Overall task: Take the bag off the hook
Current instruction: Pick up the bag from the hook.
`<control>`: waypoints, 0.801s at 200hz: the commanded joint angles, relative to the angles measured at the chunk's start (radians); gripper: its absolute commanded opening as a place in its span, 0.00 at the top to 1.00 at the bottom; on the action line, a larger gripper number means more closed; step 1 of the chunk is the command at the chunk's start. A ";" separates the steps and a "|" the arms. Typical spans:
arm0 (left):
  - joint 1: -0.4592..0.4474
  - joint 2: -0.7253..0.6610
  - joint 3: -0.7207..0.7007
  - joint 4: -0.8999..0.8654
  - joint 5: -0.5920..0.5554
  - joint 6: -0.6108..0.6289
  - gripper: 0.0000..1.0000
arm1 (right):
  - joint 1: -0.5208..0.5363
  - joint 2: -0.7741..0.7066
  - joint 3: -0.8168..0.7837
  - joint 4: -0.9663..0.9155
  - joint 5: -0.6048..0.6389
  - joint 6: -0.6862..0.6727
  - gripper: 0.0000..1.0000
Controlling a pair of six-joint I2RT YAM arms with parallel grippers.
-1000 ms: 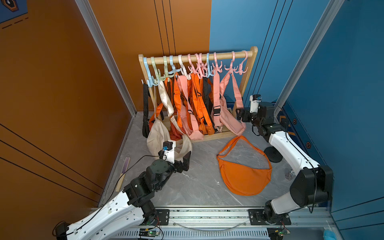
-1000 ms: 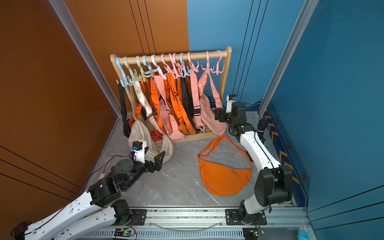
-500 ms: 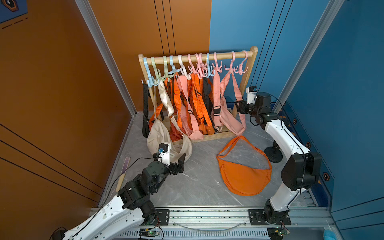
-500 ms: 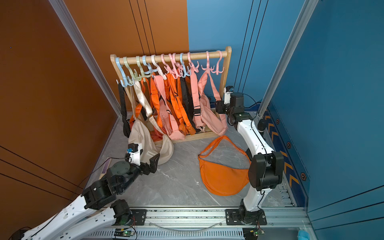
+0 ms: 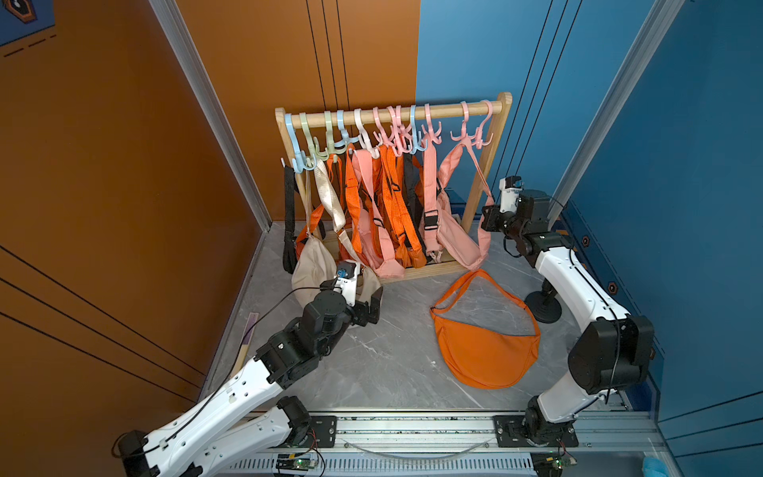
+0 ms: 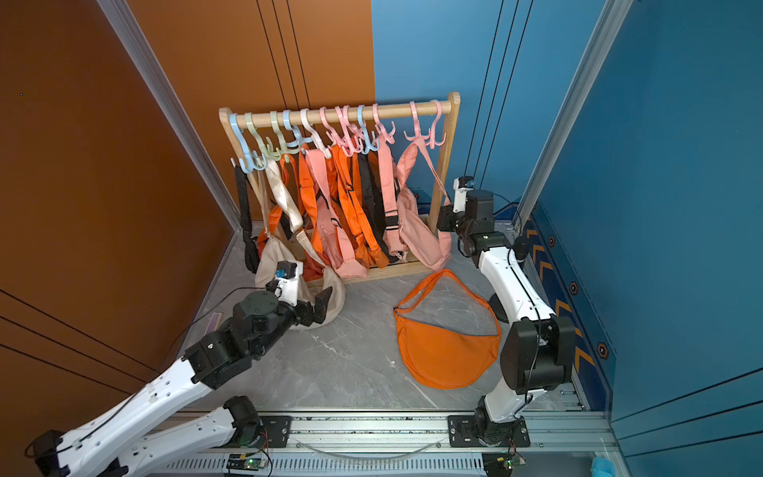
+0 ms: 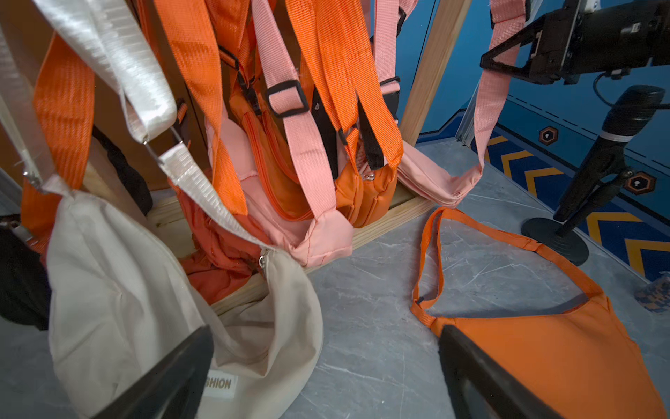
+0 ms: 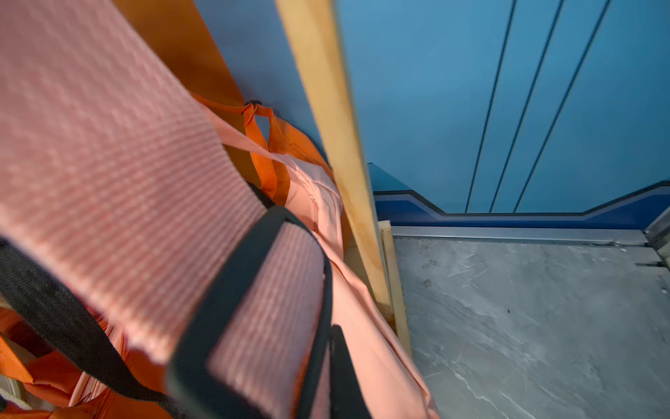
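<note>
R gripper (image 5: 488, 214), right of centre in both top views, is clamped shut on the pink webbing strap (image 5: 479, 177) of the pink fabric crossbody bag (image 5: 458, 243). The bag hangs from the pink plastic hook (image 5: 468, 138) at the wooden rail (image 5: 392, 115) right end, upper centre, body sagging onto the rack base (image 5: 433, 268); grip sits mid-strap, prob. to lift the loop off the prong. L gripper (image 5: 367, 305), lower left of centre, stands wide open and empty beside the beige fabric bag (image 5: 313, 264), apparently parked clear.
</note>
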 commanded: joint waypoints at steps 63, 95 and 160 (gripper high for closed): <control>0.066 0.441 0.450 0.157 0.220 0.126 0.02 | -0.099 -0.092 -0.038 -0.006 -0.015 0.111 1.00; 0.072 0.614 0.656 0.155 0.278 0.160 0.00 | -0.122 -0.093 -0.023 -0.005 -0.047 0.150 1.00; 0.121 0.999 1.137 0.046 0.490 0.188 0.05 | -0.122 -0.092 0.016 -0.026 -0.083 0.207 1.00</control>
